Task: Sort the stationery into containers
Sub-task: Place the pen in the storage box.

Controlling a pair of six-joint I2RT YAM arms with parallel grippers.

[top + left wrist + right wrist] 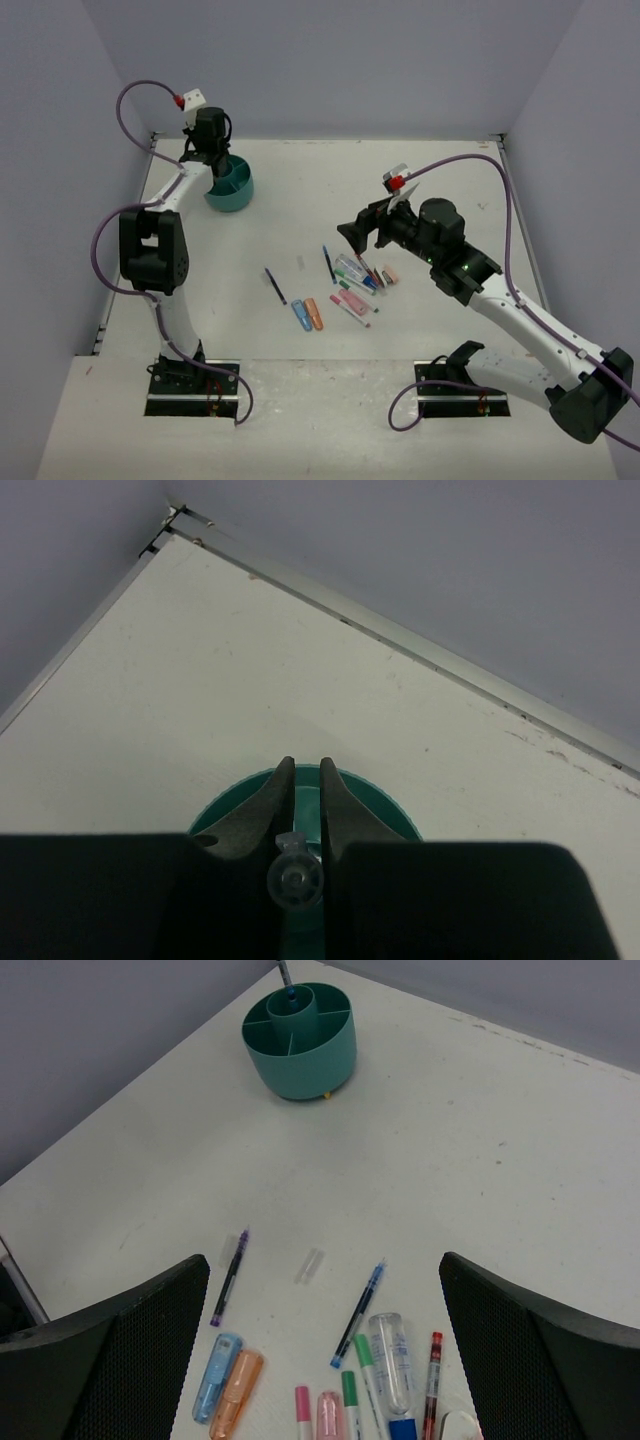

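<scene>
**Fingers of the left gripper point(302, 765) pinch a pen point(295, 878) over the teal tub point(372, 800); the pile is unsorted**

Left fingers point(283, 795) stand almost pressed together, with only a thin slot between them. In that slot the left wrist view shows the pen's round clear end, seen end-on. The tub sits right below them, at the far left of the table point(280, 220), near the back wall.

From the right wrist view the same pen stands upright with its lower end inside the tub's centre cup point(295, 1015). Whether it touches the bottom cannot be told. The compartments around the cup look empty from this side, though their floors are partly hidden.

The right gripper point(322, 1263) hovers above the pile with its fingers spread wide, holding nothing. Under it the rest of the stationery lies loose on the table, well apart from the tub:

- a dark pen point(229, 1277)
- a blue pen point(358, 1313)
- a clear cap point(310, 1265)
- a blue stubby piece point(213, 1390) touching an orange one point(236, 1405)
- a pink marker point(302, 1410)
- green markers point(350, 1400)
- a red pen point(432, 1380)

Judged from this, the sorting has hardly begun. One pen is at the cup but not yet released, and about a dozen items are left to carry over.
</scene>
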